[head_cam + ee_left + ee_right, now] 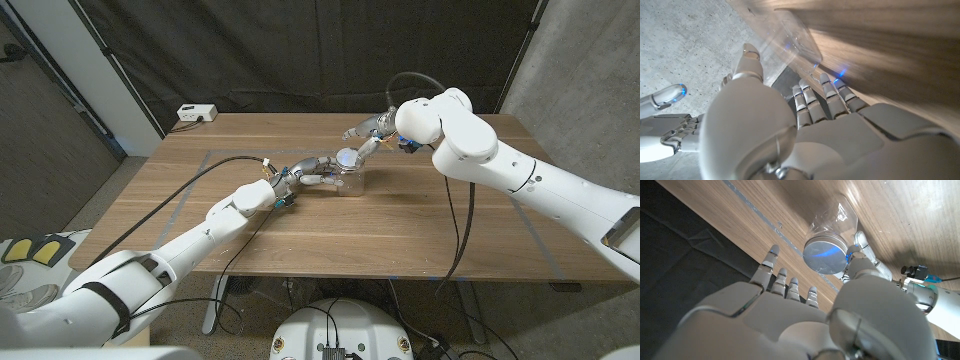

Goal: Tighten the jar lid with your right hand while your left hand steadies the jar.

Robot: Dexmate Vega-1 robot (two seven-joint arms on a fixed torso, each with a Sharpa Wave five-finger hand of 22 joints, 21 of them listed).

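— How are the arms lying?

— The left arm is reaching in from the near left corner across the wooden table [420,225], and the left hand [300,177] is closing its fingers round the clear jar [350,181], which is standing upright about mid-table, a little toward the far side. In the left wrist view the fingers [812,102] are pressing against the jar's clear wall [795,37].

— And the right?

— The right arm is coming in from the near right, bending at the elbow and reaching back toward the jar from the far right. The right hand [368,135] is hovering just beside and above the lid [346,157], fingers spread. In the right wrist view its fingertips [774,255] are standing apart from the lid [825,255], while the thumb [862,262] is lying close against the lid's rim; I cannot tell whether it is actually touching.

— Anything hard to make out?

— The jar's lower part is blurring into glare in the left wrist view, and the left hand is covering the jar's left side in the head view. A white box [196,113] is sitting at the far left corner of the table.
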